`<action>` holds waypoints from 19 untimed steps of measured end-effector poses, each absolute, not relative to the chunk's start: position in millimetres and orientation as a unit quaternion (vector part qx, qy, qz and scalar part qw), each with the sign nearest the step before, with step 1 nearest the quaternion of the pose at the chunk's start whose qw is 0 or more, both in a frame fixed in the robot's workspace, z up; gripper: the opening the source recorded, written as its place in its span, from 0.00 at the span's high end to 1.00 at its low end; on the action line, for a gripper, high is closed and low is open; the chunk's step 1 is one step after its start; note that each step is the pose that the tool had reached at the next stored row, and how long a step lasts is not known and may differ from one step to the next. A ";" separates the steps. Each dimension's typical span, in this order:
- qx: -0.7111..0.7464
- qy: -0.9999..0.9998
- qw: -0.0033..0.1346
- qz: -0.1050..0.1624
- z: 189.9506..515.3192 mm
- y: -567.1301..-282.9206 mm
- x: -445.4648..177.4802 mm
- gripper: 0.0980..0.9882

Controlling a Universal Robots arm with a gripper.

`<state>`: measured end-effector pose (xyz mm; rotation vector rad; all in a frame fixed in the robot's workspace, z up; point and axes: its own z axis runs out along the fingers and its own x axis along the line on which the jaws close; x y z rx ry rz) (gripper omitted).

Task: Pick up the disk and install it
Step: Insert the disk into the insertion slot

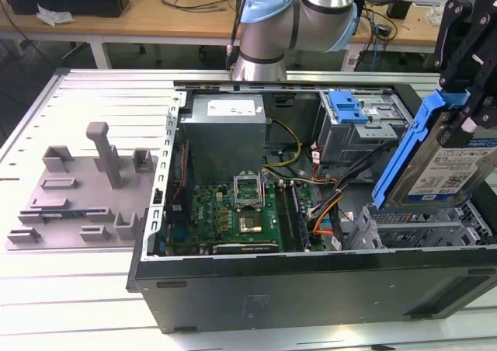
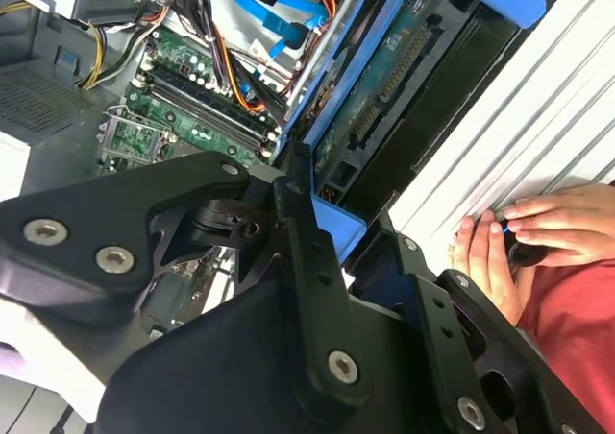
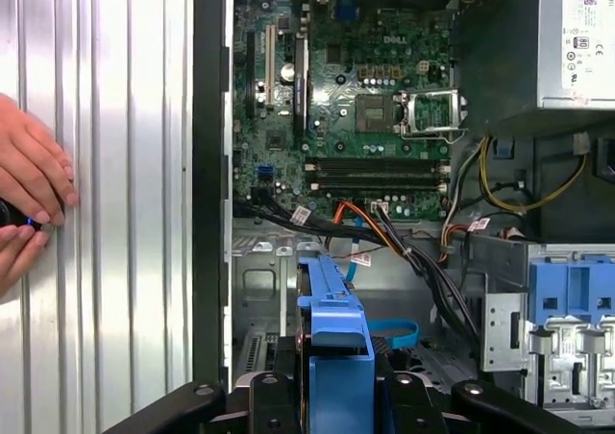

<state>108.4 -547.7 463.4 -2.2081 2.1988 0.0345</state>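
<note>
The disk [image 1: 454, 161] is held by the tool [image 1: 464, 110], whose fingers are closed against its blue carrier frame. It is carried steeply tilted, label side toward the exterior view's camera, over the open computer case [image 1: 311, 289] at the end toward the exterior view's right. Its lower end is seen just above the metal drive cage [image 1: 419, 227]; whether the two touch cannot be told.

In the second wrist view the green circuit-board underside of the disk [image 2: 384, 79] is shown beyond the tool [image 2: 332, 213]. In the first wrist view the edge of the blue frame [image 3: 336, 328] is seen rising from between the tool's fingers [image 3: 336, 396].

Inside the case the motherboard [image 1: 233, 211] and the grey power supply [image 1: 225, 126] are exposed, with cables between them. The case is set on a ribbed white tabletop [image 1: 78, 289], and a grey fixture plate [image 1: 78, 188] lies beside it, toward the exterior view's left.

A person's hands [image 3: 29, 194] are rested on the tabletop just beside the case wall – a small dark object is held between them.
</note>
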 end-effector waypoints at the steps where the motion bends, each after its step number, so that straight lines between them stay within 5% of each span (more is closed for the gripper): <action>1: -0.708 0.706 0.013 0.011 459.7 -548.8 108.6 0.70; 19: -0.708 0.706 0.013 0.011 451.5 -550.9 109.6 0.70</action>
